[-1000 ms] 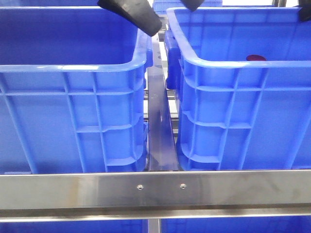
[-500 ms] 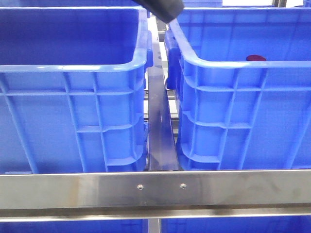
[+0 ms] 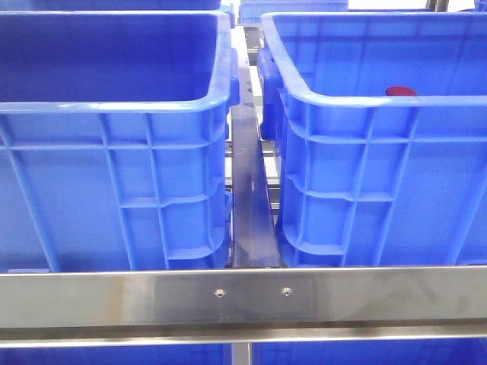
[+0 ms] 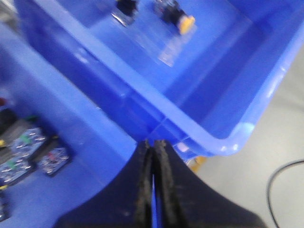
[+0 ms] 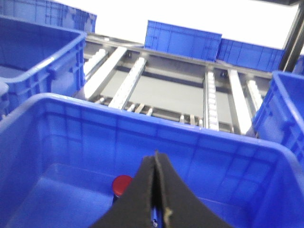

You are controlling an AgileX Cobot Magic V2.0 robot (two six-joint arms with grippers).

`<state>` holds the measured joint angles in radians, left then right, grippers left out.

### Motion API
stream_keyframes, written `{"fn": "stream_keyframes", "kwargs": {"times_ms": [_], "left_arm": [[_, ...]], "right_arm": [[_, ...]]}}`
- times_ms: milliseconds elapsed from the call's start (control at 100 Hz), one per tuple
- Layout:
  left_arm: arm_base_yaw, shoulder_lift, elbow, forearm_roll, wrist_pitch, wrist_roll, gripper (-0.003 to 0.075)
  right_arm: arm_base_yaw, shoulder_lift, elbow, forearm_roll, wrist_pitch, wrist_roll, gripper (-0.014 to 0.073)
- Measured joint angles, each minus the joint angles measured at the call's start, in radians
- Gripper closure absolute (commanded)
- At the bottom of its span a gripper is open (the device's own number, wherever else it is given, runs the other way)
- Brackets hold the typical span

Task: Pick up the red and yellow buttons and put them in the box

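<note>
Inside the right-hand blue crate [image 3: 365, 99], toward two o'clock in the front view, sits the red button [image 3: 401, 91] (small, round, dark red, domed), half hidden behind the rim. The right gripper [image 5: 156, 187] hangs above it, jaws pressed together empty; the left gripper [image 4: 153, 166] likewise closed

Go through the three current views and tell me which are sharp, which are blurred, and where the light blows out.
Front view: sharp, with soft glare along the steel rail. Left wrist view: heavily blurred, the crate rim smeared, the left gripper soft. Right wrist view: mildly blurred, background above the far crates blown out white; red button readable.
</note>
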<state>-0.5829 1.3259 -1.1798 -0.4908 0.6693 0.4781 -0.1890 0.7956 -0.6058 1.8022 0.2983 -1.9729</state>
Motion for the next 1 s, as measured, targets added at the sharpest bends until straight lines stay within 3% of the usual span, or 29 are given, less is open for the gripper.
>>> {"fn": "stream_keyframes", "kwargs": {"times_ms": [470,1000], "left_arm": [[0.000,-0.378,0.448,0.004,-0.271,-0.001,0.0740],[0.000,-0.869,0.822,0.003,-0.400,-0.001,0.0740]], "right_arm": [[0.000,-0.356,0.210,0.000,0.010,-0.002,0.0664],[0.000,-0.540,0.373,0.000,0.013,-0.002,0.0664]]}}
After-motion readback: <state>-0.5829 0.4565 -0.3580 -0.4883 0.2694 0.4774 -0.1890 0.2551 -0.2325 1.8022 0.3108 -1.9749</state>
